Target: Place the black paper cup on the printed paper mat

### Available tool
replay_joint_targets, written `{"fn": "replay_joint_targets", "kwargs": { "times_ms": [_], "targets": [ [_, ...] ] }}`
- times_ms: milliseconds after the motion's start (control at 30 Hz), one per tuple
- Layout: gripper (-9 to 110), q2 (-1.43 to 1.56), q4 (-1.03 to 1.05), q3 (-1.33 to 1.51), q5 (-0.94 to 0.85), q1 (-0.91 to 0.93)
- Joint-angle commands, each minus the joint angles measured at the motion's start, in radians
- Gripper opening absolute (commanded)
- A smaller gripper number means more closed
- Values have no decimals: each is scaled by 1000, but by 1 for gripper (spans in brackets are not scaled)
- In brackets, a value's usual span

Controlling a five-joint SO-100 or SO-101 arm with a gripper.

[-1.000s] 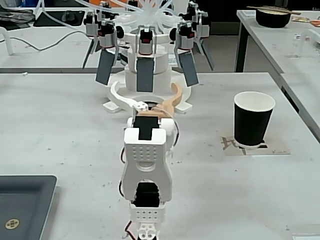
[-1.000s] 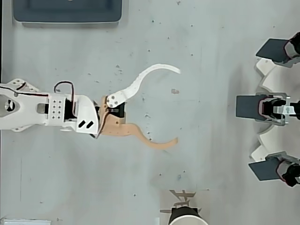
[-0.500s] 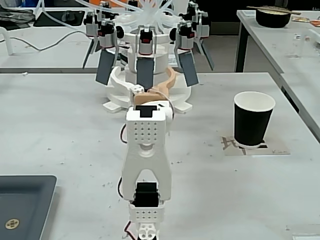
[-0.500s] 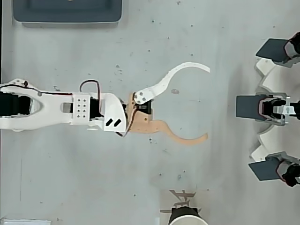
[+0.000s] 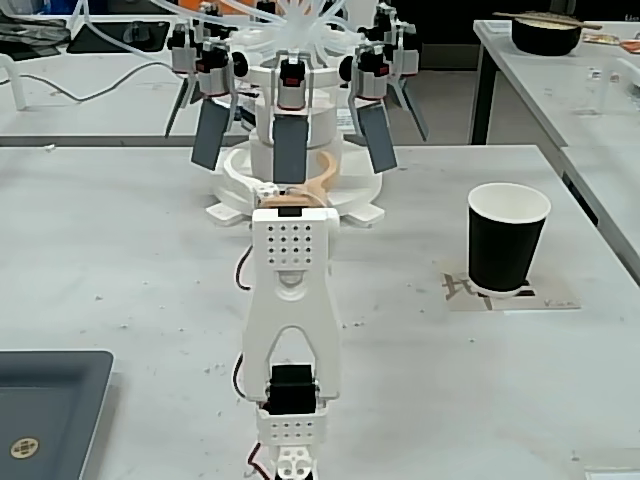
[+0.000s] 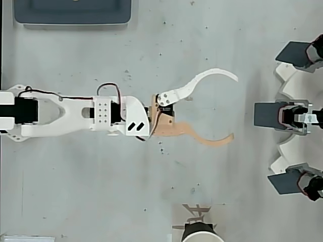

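fixed view low behind the arm (image 5: 290,300), overhead view straight down, both sharing arm and tabletop (image 6: 101,191)

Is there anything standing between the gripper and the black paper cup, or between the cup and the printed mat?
Nothing visible does. In the overhead view the open gripper has only bare table between it and the black paper cup. In the fixed view the cup appears to stand already on the printed paper mat.

Dark grey tray (image 5: 45,405) with round emblem at near left table corner. Black bowl (image 5: 546,34) with sticks across rim on far right table.
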Motion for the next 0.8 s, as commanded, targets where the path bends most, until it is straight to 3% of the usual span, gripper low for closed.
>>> {"fn": "replay_joint_targets", "kwargs": {
  "times_ms": [0, 333, 767],
  "targets": [
    [26, -8, -20, -60, -6, -6],
    [17, -72, -29, -98, -8, 0],
    [16, -87, -35, -103, -8, 8]
  ]
}}
